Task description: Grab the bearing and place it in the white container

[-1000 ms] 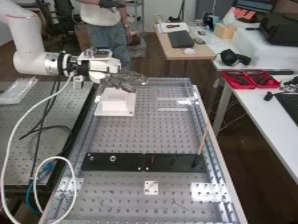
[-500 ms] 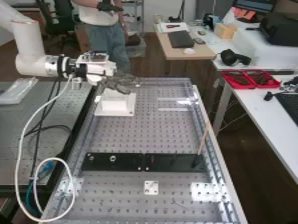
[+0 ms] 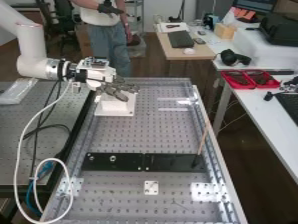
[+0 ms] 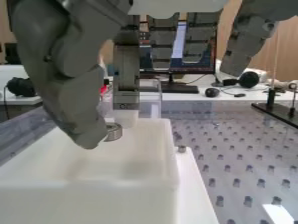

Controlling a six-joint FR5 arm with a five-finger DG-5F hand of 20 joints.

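In the high view the hand (image 3: 112,88) is over the white container (image 3: 115,105), which stands at the bench's far left part. The wrist view shows the hand (image 4: 70,85) with its thumb reaching over the rim of the white container (image 4: 86,202). At the thumb's tip is the small metal bearing (image 4: 114,132), pinched between the thumb and a finger, above the container's open inside. Part of the bearing is covered by the thumb.
Two black plates (image 3: 116,161) lie across the bench, with a thin upright rod (image 3: 203,140) at their right end. A small white plate (image 3: 151,188) sits nearer. Clear side walls (image 3: 216,150) edge the bench. A red tray (image 3: 249,79) is on the right table.
The hand has come down and slightly back left, closer to the white container, and its fingers now point lower. The white cable beside the arm has swung a little.
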